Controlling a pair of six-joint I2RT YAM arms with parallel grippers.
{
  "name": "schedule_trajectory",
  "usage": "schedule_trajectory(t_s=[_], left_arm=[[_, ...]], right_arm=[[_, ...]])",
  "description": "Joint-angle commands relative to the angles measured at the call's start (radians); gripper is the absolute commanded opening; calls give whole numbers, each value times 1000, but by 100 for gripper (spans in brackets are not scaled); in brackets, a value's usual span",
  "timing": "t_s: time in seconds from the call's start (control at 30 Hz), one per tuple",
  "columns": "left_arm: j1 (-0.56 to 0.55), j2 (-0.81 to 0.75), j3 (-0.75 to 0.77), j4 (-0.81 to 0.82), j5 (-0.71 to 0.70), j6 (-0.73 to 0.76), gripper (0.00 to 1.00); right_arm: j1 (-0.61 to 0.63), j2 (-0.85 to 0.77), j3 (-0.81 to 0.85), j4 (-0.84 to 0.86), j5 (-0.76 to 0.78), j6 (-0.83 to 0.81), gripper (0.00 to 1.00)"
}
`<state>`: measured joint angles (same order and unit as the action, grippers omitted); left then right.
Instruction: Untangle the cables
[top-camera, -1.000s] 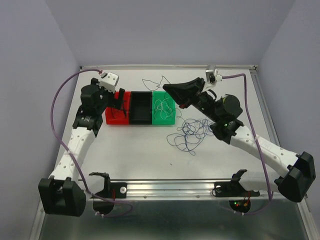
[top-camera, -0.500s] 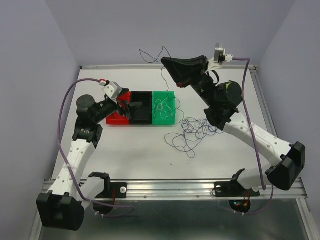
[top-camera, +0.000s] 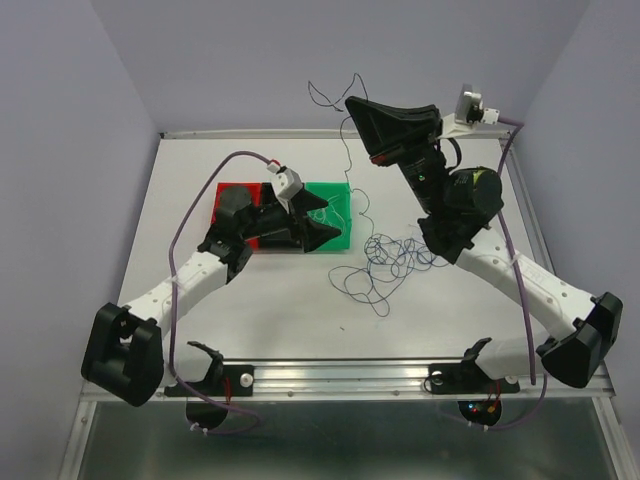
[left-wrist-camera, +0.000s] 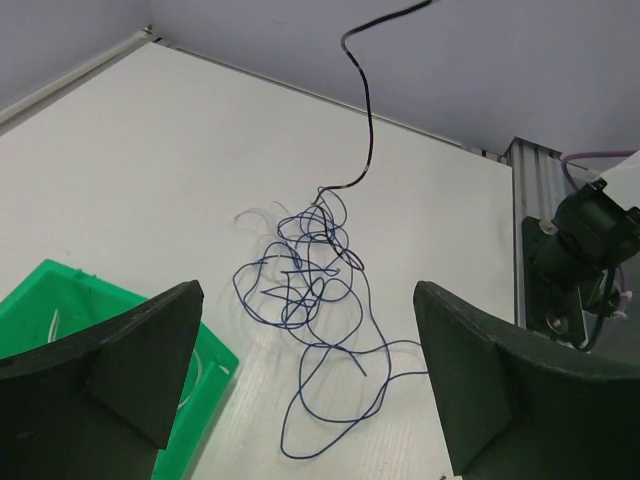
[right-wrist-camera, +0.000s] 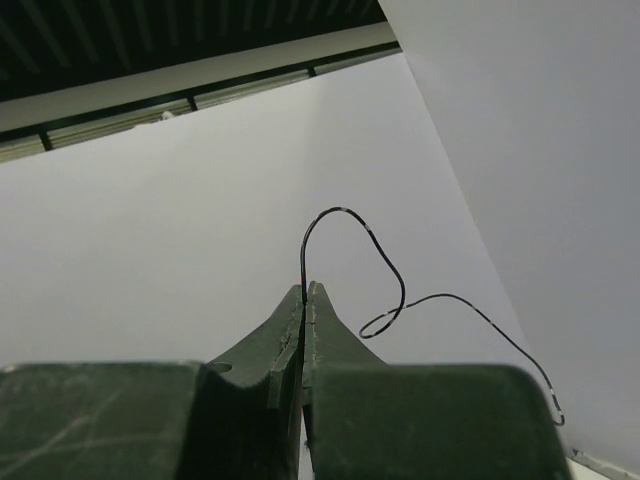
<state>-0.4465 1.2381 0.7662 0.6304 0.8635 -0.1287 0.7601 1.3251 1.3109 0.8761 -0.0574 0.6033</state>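
A tangle of thin dark blue cables (top-camera: 392, 256) lies on the white table right of the bins, and shows in the left wrist view as loose blue loops (left-wrist-camera: 310, 275). One black cable (top-camera: 345, 150) rises out of that pile. My right gripper (top-camera: 353, 103) is high above the table's back edge and shut on this black cable (right-wrist-camera: 385, 262), whose free end curls past the fingertips (right-wrist-camera: 300, 300). My left gripper (top-camera: 322, 222) hovers over the green bin, wide open with nothing in it (left-wrist-camera: 306, 290), facing the tangle. A thin white cable (left-wrist-camera: 55, 322) lies in the green bin.
Red (top-camera: 232, 195), black and green (top-camera: 342, 196) bins stand in a row at mid table; my left arm covers most of the black one. Purple arm cables (top-camera: 190, 230) loop beside both arms. The table's metal rail (left-wrist-camera: 520, 230) runs along the right edge.
My right gripper has climbed up and right, lifting the black cable off the table. My left arm has swung right from the red bin to over the green bin.
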Motion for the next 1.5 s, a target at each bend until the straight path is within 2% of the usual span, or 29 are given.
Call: schedule_trajectory(t_s=[0.0, 0.23, 0.3, 0.33, 0.57, 0.67, 0.7, 0.77, 0.8, 1.0, 1.07, 1.2, 1.37, 1.4, 1.47], left_arm=[[-66, 1, 51, 110, -49, -3, 98], [-176, 142, 126, 115, -145, -54, 93], [-201, 211, 169, 115, -156, -60, 89], [-222, 236, 186, 111, -161, -58, 81], [-262, 389, 320, 26, -228, -39, 75], [-280, 419, 349, 5, -234, -29, 56], [-285, 441, 358, -9, -239, -26, 39], [-288, 460, 370, -37, -245, -15, 23], [-287, 465, 375, -43, -250, -11, 0], [-287, 361, 352, -64, -264, 46, 0], [-282, 293, 366, -122, -247, 55, 0], [-264, 135, 400, -216, -227, 70, 0], [-264, 31, 482, -414, -166, 148, 0], [-262, 26, 540, -496, -144, 158, 0], [-262, 24, 605, -558, -129, 185, 0]], right_arm=[[1, -92, -62, 80, 85, -34, 1], [2, -136, -121, 124, 140, -57, 1], [1, -141, -139, 135, 151, -57, 1], [1, -145, -142, 141, 156, -57, 1], [1, -162, -160, 147, 160, -77, 1], [1, -173, -174, 147, 182, -77, 1], [1, -176, -179, 147, 185, -80, 1], [1, -184, -190, 149, 203, -82, 1], [1, -193, -194, 149, 211, -82, 1], [2, -259, -278, 146, 264, -131, 1], [1, -316, -324, 130, 306, -151, 1], [2, -446, -510, 57, 405, -213, 1], [2, -556, -663, -155, 553, -250, 1], [1, -570, -694, -182, 564, -250, 1], [2, -555, -769, -189, 547, -254, 1]])
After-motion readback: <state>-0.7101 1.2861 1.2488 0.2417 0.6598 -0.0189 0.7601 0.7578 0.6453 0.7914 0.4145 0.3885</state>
